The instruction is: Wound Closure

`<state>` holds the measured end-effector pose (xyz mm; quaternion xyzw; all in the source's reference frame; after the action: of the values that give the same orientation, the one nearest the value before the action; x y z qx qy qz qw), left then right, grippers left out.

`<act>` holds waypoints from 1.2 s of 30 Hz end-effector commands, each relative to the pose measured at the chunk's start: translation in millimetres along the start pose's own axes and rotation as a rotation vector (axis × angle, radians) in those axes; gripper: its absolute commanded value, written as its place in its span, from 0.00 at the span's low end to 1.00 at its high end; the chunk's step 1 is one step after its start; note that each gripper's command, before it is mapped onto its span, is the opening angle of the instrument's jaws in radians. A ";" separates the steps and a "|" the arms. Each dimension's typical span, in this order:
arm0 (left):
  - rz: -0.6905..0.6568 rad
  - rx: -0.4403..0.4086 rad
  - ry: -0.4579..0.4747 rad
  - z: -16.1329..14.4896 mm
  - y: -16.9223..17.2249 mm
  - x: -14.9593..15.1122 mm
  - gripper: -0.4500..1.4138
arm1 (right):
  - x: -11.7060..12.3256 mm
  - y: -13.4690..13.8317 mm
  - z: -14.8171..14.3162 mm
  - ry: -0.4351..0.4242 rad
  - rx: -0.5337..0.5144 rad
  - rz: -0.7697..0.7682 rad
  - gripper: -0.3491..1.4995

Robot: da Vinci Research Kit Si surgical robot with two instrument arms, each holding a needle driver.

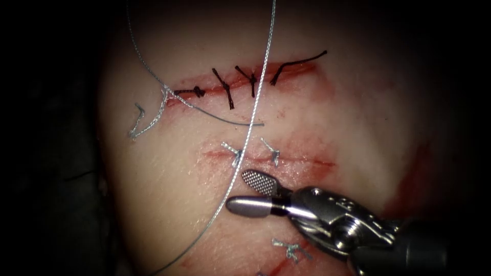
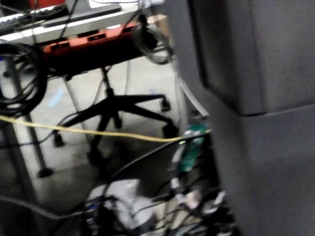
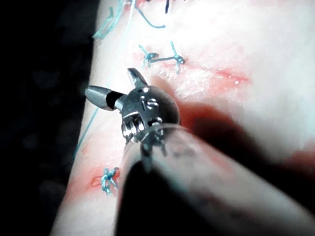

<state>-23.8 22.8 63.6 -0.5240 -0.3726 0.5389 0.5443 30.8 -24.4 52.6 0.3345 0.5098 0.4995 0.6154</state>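
Holding now: the right tool [image 1: 238,190] has its two jaws spread wide and grips nothing. It hangs just above the tissue [image 1: 153,204], on the near side.
Near knot: a pale knot [image 1: 291,250] sits in the tissue beside the tool's wrist.
Thread: the long pale thread [image 1: 240,158] runs from far away down past the jaw tips, just to their left. I cannot tell if it touches them.
Doing it well: I think any grab here should catch the thread and nothing else. Keep the lower jaw off the soft tissue, and pull gently so the knots stay snug.
In the way: the near cut [image 1: 307,162] with its two pale knots [image 1: 232,152] lies just behind the jaws. Red fluid [image 1: 286,148] makes it wet.
Needle: a thin grey curved piece [image 1: 225,118] lies between the two cuts, and no tool holds it. It may be the needle, but I am not sure.
Far cut: the far cut [image 1: 302,69] has dark stitches [image 1: 225,88] across it. Loose pale thread ends [image 1: 146,120] lie at its left end.
Around: the left wrist view shows a chair [image 2: 115,105] and a yellow cable [image 2: 98,132].
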 end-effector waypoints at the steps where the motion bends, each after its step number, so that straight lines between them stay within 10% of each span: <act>1: 0.001 -0.001 0.001 0.6 -0.4 0.1 0.00 | -0.5 0.1 1.4 -0.005 0.005 -0.007 0.93; 6: 0.001 -0.003 0.003 0.7 -0.4 0.1 0.00 | -0.7 0.3 3.2 -0.003 -0.001 0.000 0.90; 9: 0.001 -0.003 0.003 0.7 -0.3 0.1 0.01 | 0.0 -0.1 3.0 0.011 -0.008 0.024 0.12; 10: 0.001 -0.003 0.003 0.7 -0.3 0.1 0.08 | 0.6 -0.3 2.7 0.041 -0.038 0.032 0.00; 13: 0.071 -0.006 -0.002 0.4 -0.2 0.2 0.67 | 3.5 -0.4 1.3 0.089 -0.109 0.065 0.00; 15: 0.113 -0.009 -0.007 0.0 -0.2 0.0 0.87 | 5.1 0.2 0.2 0.114 -0.130 0.049 0.00; 36: 0.219 0.013 -0.284 -17.5 5.3 -10.6 0.97 | 25.2 16.5 -19.4 0.472 -0.312 -0.122 0.00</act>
<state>-8.5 8.7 56.4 -0.4772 -0.3847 0.6658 0.4254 6.3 2.1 54.9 0.0778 0.5739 0.6001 0.5518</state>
